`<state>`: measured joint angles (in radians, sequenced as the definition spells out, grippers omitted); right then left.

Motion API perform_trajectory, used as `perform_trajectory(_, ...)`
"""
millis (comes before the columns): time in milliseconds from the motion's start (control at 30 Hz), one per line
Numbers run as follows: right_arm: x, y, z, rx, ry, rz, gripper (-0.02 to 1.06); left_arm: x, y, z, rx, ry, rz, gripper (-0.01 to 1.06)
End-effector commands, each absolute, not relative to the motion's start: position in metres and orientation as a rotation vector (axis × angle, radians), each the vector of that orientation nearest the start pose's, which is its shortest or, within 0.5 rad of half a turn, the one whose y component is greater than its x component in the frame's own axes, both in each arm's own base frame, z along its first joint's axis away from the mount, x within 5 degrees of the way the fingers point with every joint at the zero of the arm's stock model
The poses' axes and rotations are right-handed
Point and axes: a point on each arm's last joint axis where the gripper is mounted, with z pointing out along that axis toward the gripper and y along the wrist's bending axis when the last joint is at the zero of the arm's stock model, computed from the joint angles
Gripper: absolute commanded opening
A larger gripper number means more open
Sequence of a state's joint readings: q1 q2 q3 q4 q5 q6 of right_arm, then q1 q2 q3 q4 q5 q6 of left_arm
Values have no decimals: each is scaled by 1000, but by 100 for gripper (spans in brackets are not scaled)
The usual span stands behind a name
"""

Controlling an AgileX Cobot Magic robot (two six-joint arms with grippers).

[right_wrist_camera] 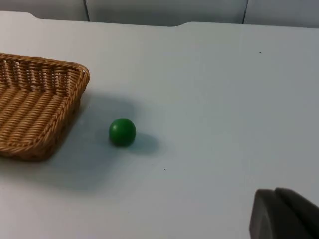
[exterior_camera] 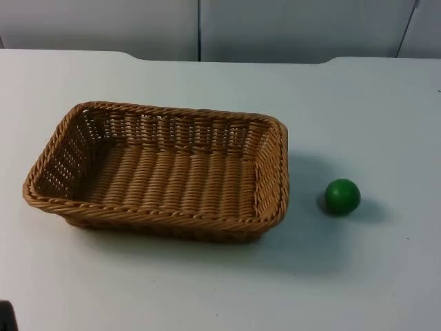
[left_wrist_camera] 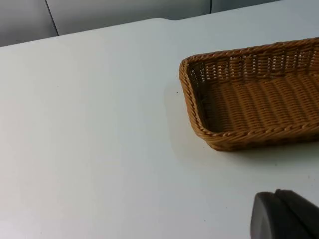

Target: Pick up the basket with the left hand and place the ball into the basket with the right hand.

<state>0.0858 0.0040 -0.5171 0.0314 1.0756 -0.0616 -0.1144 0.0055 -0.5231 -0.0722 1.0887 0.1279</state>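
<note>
Wicker basket [exterior_camera: 158,172] sat flat on the white table [exterior_camera: 207,289], well ahead of the left gripper [left_wrist_camera: 284,216]; green ball [right_wrist_camera: 122,132] lay just beside it, ahead of the right gripper [right_wrist_camera: 281,214]. Both grippers were shut. Nothing was grasped yet, so the left arm's reach for the basket rim seemingly came first

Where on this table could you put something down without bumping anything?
Bare table runs along the near edge in front of the basket, behind it up to the grey partition wall, and beyond the green ball on the side away from the basket. The tightest spot is the gap between basket and ball.
</note>
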Motion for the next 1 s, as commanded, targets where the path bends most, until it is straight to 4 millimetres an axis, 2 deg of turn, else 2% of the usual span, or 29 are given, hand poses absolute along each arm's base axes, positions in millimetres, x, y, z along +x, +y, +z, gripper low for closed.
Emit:
perform_trajectory(0, -8, 2, 282, -141, 2026, 49, 0, -9, -5, 282, 244, 2029, -79, 0)
perform_trajectory(267, -8, 2, 282, -141, 2026, 49, 0, -9, -6, 285, 241, 1998, -104, 0)
perform_trajectory(333, -8, 2, 282, -141, 2026, 49, 0, -9, -9, 295, 241, 1980, -143, 0)
perform_trajectory(433, -8, 2, 282, -141, 2026, 49, 0, 9, -20, 316, 252, 2075, -276, 0)
perform_trajectory(467, -8, 2, 282, -141, 2026, 49, 0, 9, -20, 316, 252, 2075, -276, 0)
perform_trajectory(567, -8, 2, 282, -141, 2026, 49, 0, 40, -37, 331, 346, 2162, -457, 0)
perform_trajectory(600, -8, 2, 282, -141, 2026, 49, 0, 40, -37, 331, 346, 2162, -457, 0)
perform_trajectory(633, -8, 2, 282, -141, 2026, 49, 0, 51, -42, 333, 391, 2187, -494, 0)
perform_trajectory(667, -8, 2, 282, -141, 2026, 49, 0, 72, -50, 331, 430, 2251, -572, 0)
perform_trajectory(733, -8, 2, 282, -141, 2026, 49, 0, 98, -57, 321, 454, 2345, -648, 0)
perform_trajectory(767, -8, 2, 282, -141, 2026, 49, 0, 98, -57, 321, 454, 2345, -648, 0)
perform_trajectory(867, -8, 2, 282, -141, 2026, 49, 0, 138, -63, 298, 440, 2509, -722, 0)
perform_trajectory(900, -8, 2, 282, -141, 2026, 49, 0, 138, -63, 298, 440, 2509, -722, 0)
perform_trajectory(967, -8, 2, 282, -141, 2026, 49, 0, 161, -64, 281, 380, 2588, -726, 0)
